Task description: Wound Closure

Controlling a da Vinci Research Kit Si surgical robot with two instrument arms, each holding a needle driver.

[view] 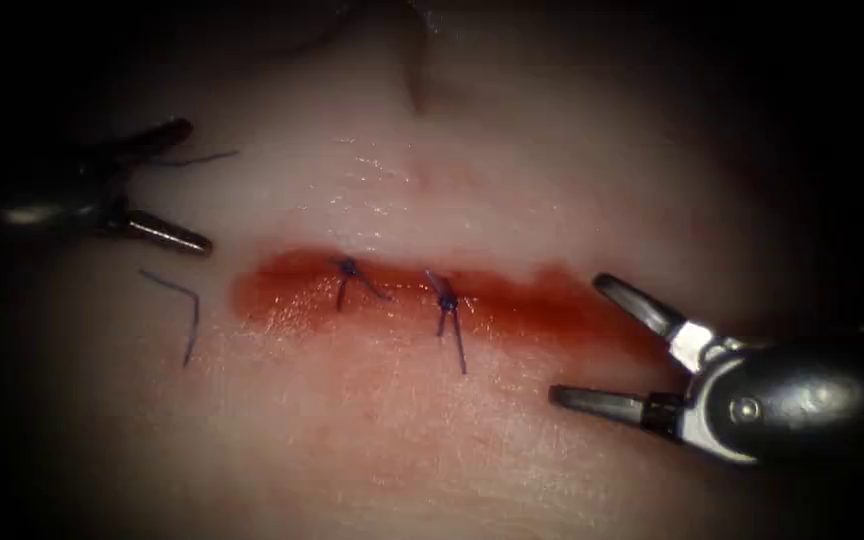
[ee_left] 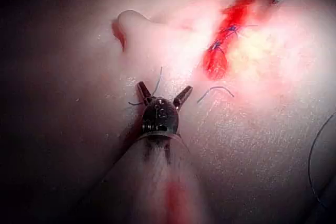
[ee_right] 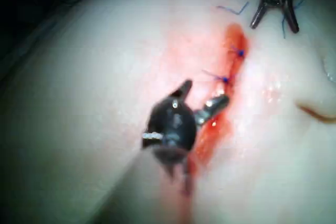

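The cut [view: 512,305] runs across the tissue [view: 402,440], wet with red fluid, and carries two tied blue stitches [view: 349,268] [view: 447,300]. Left of the cut, my left tool [view: 195,185] has its jaws spread wide and holds nothing. A short cut piece of thread [view: 202,158] lies between them, close to the upper jaw. The left wrist view gives the same open left tool [ee_left: 164,88] with that thread piece [ee_left: 157,82]. At the cut's right end my right tool [view: 579,338] is open too and holds nothing, as the right wrist view confirms [ee_right: 206,92].
A bent loose thread piece [view: 177,300] lies on the tissue left of the cut, below the left tool. A fold in the tissue [view: 417,80] rises beyond the cut. A long dark thread [ee_left: 315,161] curves off the tissue's edge in the left wrist view.
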